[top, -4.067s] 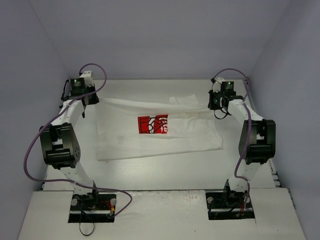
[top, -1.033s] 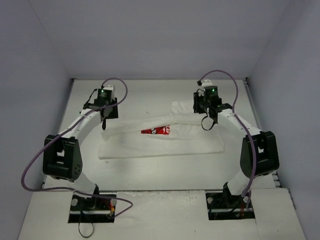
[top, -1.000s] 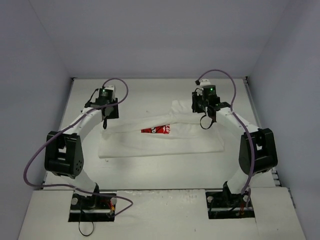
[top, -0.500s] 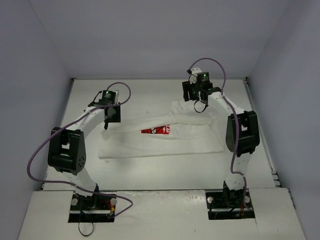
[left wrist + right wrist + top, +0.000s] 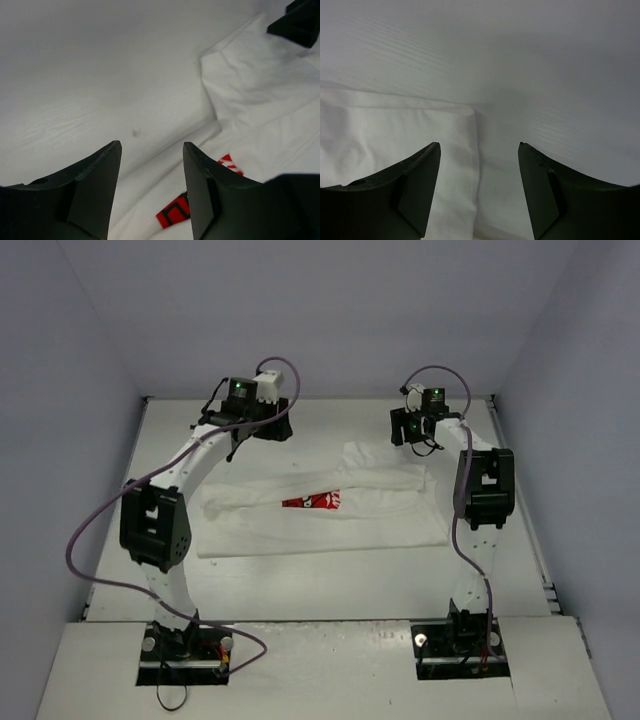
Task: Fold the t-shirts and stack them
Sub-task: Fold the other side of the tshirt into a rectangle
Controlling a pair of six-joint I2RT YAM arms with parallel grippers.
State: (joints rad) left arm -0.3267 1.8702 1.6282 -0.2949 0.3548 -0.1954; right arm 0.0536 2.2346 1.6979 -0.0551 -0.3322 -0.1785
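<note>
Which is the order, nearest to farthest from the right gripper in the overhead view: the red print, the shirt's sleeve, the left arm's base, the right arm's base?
Measured from the right gripper:
1. sleeve: just beside it, at the shirt's far right corner
2. red print: mid-shirt, to the left
3. right arm's base: near edge, right
4. left arm's base: near edge, far left

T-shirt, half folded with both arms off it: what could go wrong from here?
1. The folded-over edge of the t-shirt runs slanted, with the red print peeking out; a next fold may come out crooked.
2. The sleeve pokes out rumpled at the far right and may spoil the rectangle.
3. The left gripper and right gripper hang open, holding nothing; regrasping may catch only one layer.
</note>
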